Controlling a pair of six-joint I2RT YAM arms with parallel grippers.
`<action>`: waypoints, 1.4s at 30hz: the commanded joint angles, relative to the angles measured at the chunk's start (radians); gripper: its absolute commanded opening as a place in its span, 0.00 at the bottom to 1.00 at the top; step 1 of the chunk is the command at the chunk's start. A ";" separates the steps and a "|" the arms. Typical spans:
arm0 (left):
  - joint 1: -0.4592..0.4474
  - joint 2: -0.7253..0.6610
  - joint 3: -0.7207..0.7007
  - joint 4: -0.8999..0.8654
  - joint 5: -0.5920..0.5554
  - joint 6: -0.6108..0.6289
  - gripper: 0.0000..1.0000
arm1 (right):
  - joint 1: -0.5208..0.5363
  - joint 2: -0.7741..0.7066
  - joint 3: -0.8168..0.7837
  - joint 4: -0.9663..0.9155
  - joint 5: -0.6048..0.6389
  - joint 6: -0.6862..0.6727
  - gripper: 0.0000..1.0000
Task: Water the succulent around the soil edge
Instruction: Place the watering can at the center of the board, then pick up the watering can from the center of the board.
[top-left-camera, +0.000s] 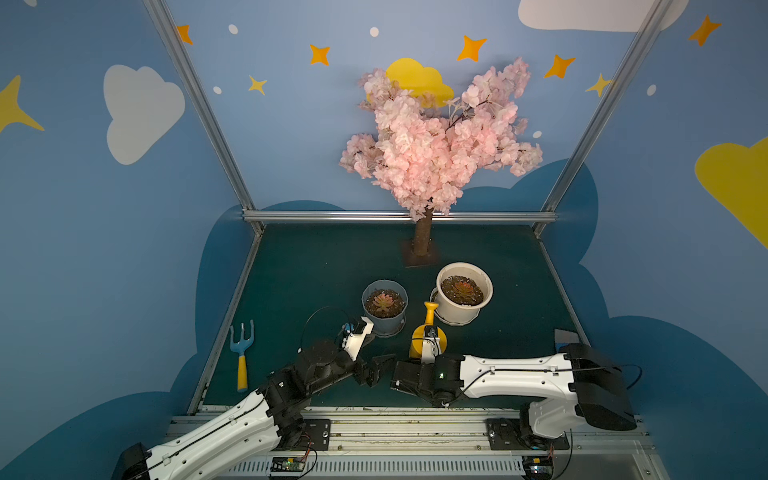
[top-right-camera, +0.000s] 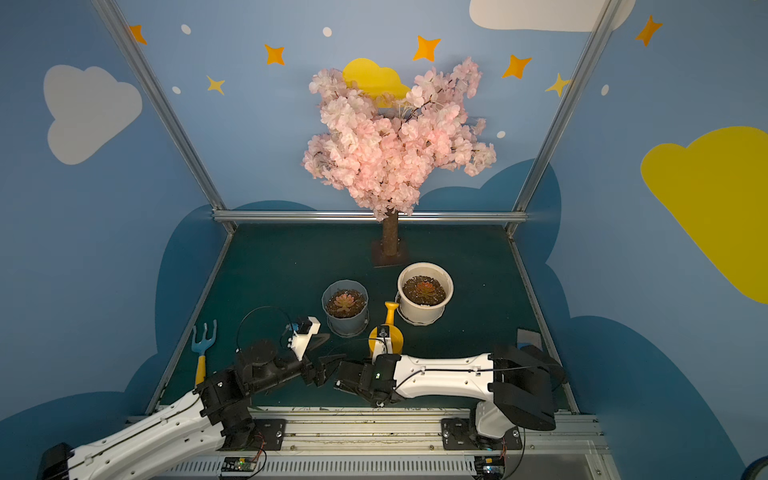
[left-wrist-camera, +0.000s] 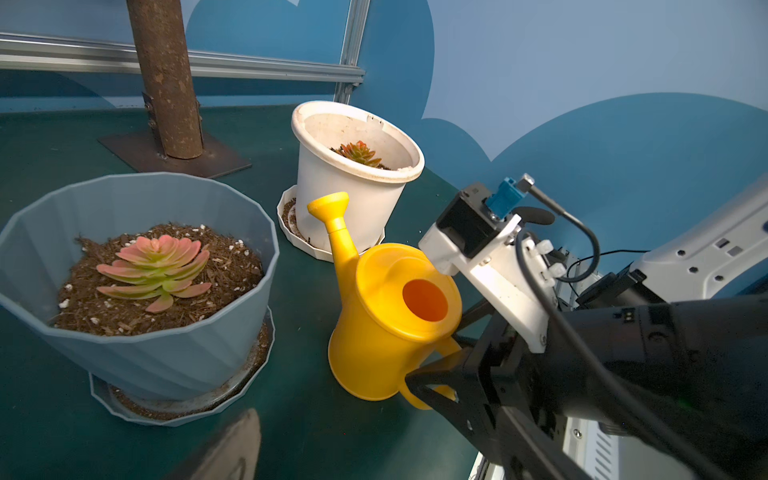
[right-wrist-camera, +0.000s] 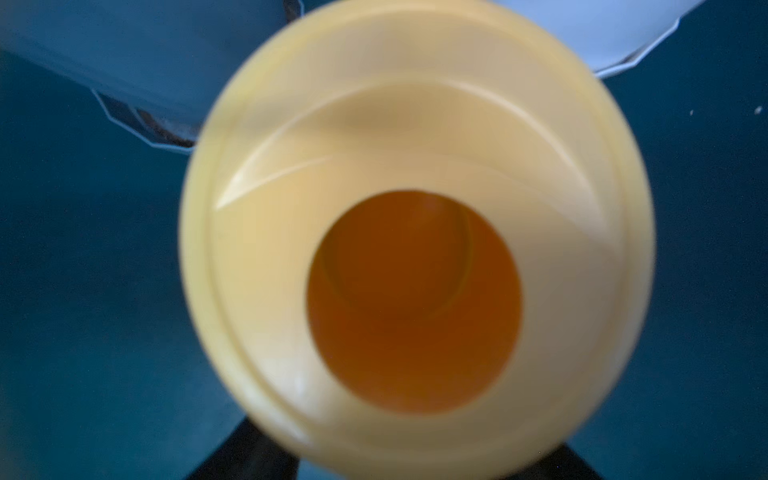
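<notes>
- The yellow watering can stands upright on the tabletop. It sits right of the blue pot and nearer to us than the white pot.
- Its long axis runs near to far. The handle faces the near side and the spout rises toward the far side, its head just beside the white pot.
- The right gripper is on the near side of the can, right at the handle. Its jaws are spread, one on each side of the handle, and we see no squeeze on it.
- The right wrist view looks straight down into the fill hole, with a dark finger showing on either side below the can. This agrees with parted jaws.
- The left gripper hangs just left of the right one, on the near side of the blue pot. Its jaws are wide apart and hold nothing.
- The right arm is plainly the nearer to the handle, so we judge that any grasp falls to it, by closing straight across the handle.
- One succulent sits in the blue pot to the can's left. A second succulent sits in the white pot on the far right.
- We cannot tell which of the two the task means.
- The spout already points toward the white pot. To reach the blue pot's soil edge, the can would have to turn left.
</notes>
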 joint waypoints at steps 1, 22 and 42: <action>-0.003 -0.005 -0.006 -0.011 0.012 0.027 0.92 | 0.008 0.008 0.036 -0.002 -0.004 -0.020 0.84; -0.106 0.003 0.030 -0.106 -0.201 0.006 0.91 | 0.048 -0.455 -0.021 -0.110 0.196 -0.406 0.95; -0.587 0.586 0.230 0.047 -0.603 -0.216 0.93 | -0.620 -0.781 -0.220 0.042 -0.168 -0.821 0.95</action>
